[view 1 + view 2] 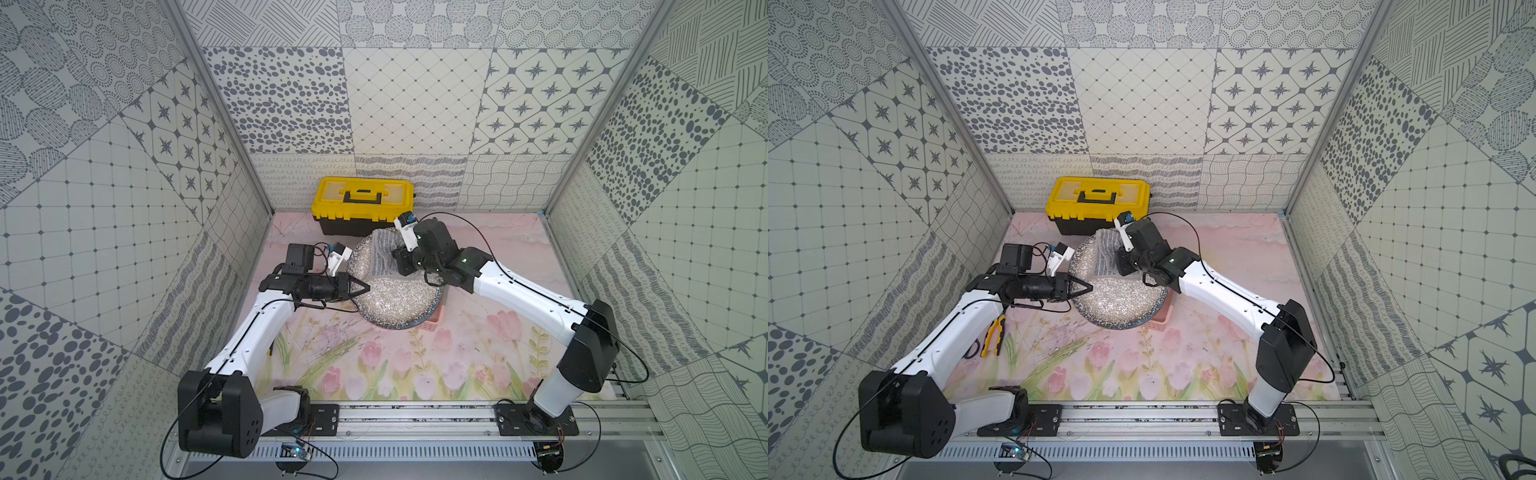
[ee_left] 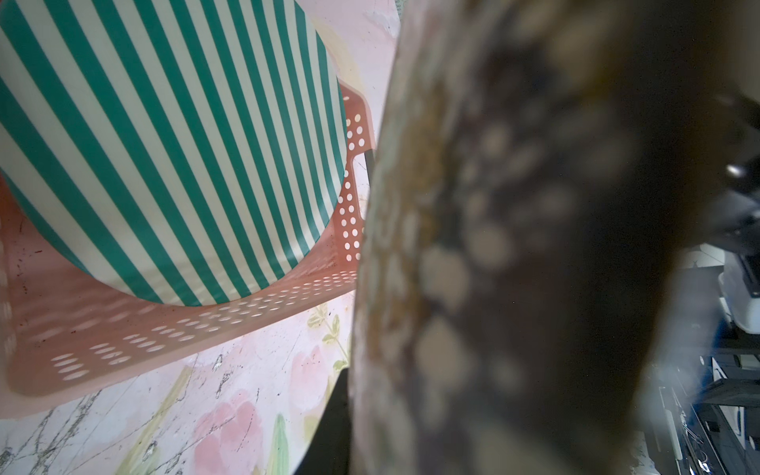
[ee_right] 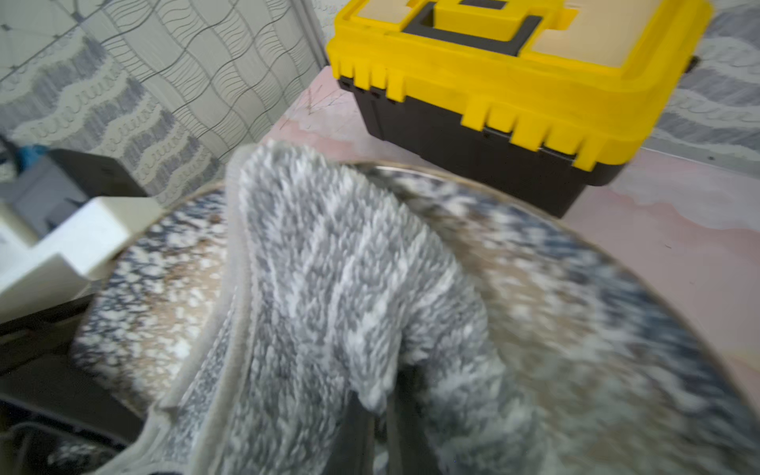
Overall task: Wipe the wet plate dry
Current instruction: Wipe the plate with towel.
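The left tool (image 1: 365, 286) is clamped on the left rim of the speckled plate (image 1: 395, 305), holding it over the pink basket (image 1: 434, 327) (a green-striped plate (image 2: 164, 144) lies inside it). The right tool (image 3: 380, 415) pinches the grey cloth (image 3: 329, 267), which lies on the plate's far part, near the yellow toolbox (image 1: 363, 199) on the surface.

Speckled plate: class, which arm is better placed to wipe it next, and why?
Right. The right gripper is shut on the grey cloth, which lies on the plate. The left gripper is shut on the plate's rim, steadying it.
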Motion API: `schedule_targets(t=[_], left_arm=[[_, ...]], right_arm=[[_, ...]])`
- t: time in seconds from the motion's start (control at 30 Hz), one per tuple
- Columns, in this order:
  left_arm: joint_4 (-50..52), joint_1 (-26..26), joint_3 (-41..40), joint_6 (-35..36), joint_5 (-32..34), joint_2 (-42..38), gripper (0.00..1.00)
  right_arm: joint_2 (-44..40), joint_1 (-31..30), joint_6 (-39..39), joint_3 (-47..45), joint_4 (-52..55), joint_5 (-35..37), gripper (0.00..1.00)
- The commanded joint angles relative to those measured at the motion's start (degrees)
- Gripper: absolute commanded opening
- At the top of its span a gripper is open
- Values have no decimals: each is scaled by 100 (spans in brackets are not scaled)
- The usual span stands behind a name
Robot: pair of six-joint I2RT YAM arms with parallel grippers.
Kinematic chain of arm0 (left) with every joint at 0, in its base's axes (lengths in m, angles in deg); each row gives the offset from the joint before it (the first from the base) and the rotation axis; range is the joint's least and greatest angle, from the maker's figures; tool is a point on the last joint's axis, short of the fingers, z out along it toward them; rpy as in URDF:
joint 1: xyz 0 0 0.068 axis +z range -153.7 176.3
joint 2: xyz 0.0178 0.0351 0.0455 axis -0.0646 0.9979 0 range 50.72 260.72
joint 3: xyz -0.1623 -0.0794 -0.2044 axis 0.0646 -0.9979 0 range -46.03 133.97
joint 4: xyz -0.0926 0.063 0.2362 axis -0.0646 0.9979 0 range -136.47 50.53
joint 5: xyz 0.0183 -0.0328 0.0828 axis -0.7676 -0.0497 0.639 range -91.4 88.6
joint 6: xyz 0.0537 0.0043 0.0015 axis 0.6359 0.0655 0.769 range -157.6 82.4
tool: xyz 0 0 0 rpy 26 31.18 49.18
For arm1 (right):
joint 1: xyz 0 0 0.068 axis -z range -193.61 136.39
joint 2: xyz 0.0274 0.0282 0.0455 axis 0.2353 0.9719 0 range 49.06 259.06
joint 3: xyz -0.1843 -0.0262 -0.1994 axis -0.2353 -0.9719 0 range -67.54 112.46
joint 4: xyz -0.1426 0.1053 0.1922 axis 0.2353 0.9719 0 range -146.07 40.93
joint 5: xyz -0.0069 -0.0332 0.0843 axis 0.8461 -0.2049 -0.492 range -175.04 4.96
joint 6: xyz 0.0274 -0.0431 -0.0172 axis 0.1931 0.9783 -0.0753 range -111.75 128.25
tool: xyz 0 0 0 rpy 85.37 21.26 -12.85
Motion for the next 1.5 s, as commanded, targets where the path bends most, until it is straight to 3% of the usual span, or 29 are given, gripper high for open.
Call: schedule_targets(t=[0.0,0.23,0.47,0.6,0.73,0.93,1.07,1.23,1.47], left_arm=[[-1056,-87,137,532,-2145,-77,0],[-1028,-88,124,566,-2143,-104,0],[-1039,-100,133,564,-2132,-110,0],[-1042,-103,147,549,-2107,-119,0],[-1049,-95,137,560,-2068,-141,0],[-1069,-100,138,538,-2000,-104,0],[-1078,-96,127,526,-1974,-85,0],[-1090,-104,124,517,-1966,-107,0],[-1186,-97,145,377,-1897,-115,0]], right_arm=[[305,-369,149,289,-218,-361,0],[225,-115,-313,152,-289,-248,0],[-741,839,-677,-998,-506,9,0],[-1060,1057,-697,-1440,-495,323,0],[-932,811,-635,-1359,-497,247,0],[-312,-286,-320,-654,-513,-134,0],[3,-645,-366,-327,-587,-460,0],[95,-650,-455,-263,-604,-468,0],[-715,43,-952,-1345,-725,-165,0]])
